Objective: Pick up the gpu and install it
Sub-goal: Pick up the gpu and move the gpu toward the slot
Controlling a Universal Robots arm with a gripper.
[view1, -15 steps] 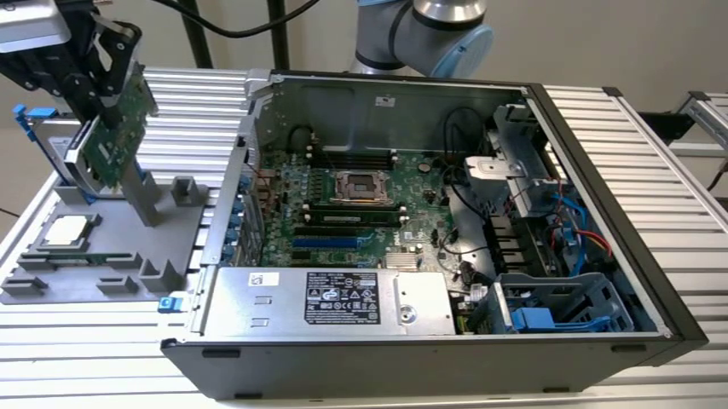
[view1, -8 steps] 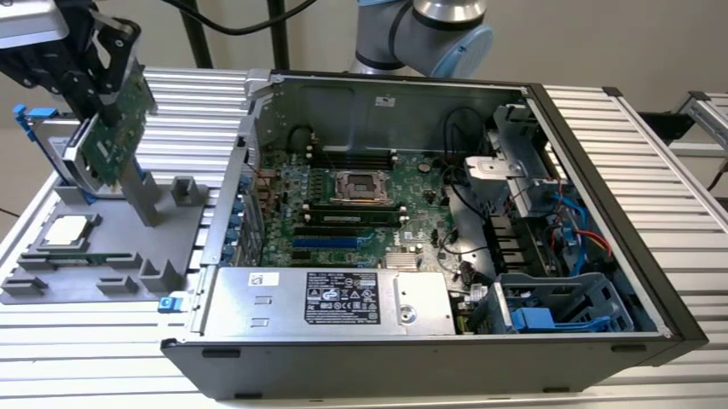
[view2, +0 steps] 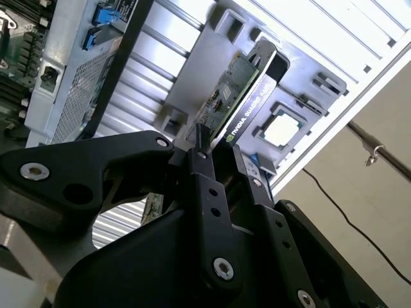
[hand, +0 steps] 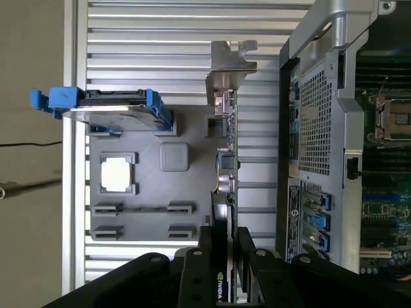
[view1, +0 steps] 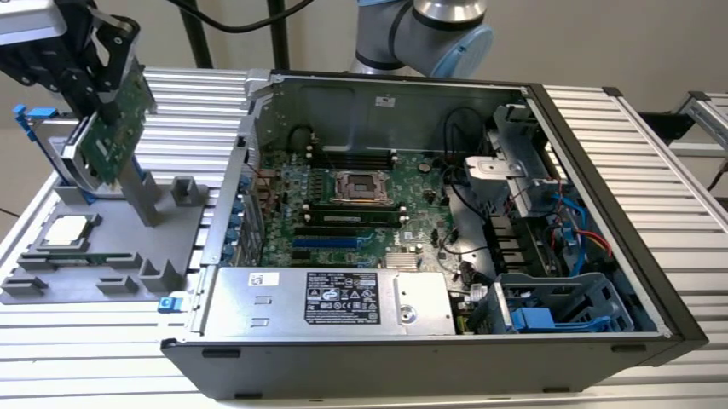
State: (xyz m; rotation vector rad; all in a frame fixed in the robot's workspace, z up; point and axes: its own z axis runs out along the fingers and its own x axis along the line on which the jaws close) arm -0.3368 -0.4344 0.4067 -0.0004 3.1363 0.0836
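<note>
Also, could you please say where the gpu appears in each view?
Exterior view: gpu at the exterior view's left, over the grey tray.
Second wrist view: gpu clamped in the gripper.
First wrist view: gpu edge-on along the tray's edge nearest the case.
Shared landmark: silver CPU chip.

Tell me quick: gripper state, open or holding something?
Gripper: shut on the gpu, the card's edge clamped between its fingers.

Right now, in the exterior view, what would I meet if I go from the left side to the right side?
gpu, clamped in the gripper → empty CPU socket on the motherboard → grey drive cage at the case's far side.
</note>
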